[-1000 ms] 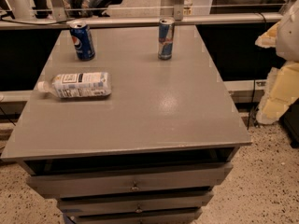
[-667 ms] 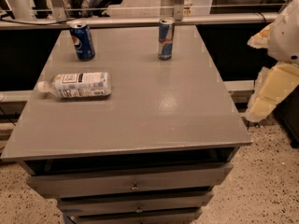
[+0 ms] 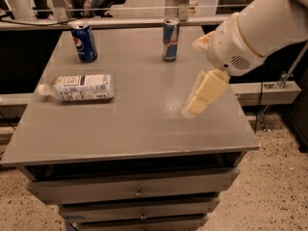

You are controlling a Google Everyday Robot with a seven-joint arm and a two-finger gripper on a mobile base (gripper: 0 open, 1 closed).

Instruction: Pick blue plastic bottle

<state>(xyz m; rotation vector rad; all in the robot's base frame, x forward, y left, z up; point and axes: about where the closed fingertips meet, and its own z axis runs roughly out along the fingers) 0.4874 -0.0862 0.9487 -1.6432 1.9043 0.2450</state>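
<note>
The blue plastic bottle [image 3: 79, 87] lies on its side at the left of the grey table [image 3: 144, 129], white cap pointing left, with a white-and-blue label. My gripper [image 3: 194, 77] hangs above the table's right part on a white arm [image 3: 260, 28] that reaches in from the upper right. Its cream fingers [image 3: 207, 91] are spread apart and hold nothing. The gripper is well to the right of the bottle and apart from it.
A blue Pepsi can [image 3: 84, 42] stands at the back left. A slim Red Bull can [image 3: 170, 40] stands at the back middle, just left of the arm. Drawers [image 3: 137, 191] sit under the tabletop. A rail and shelf run behind the table.
The arm has swung in from the right edge of the view to over the table's right part. The bottle and both cans have not moved.
</note>
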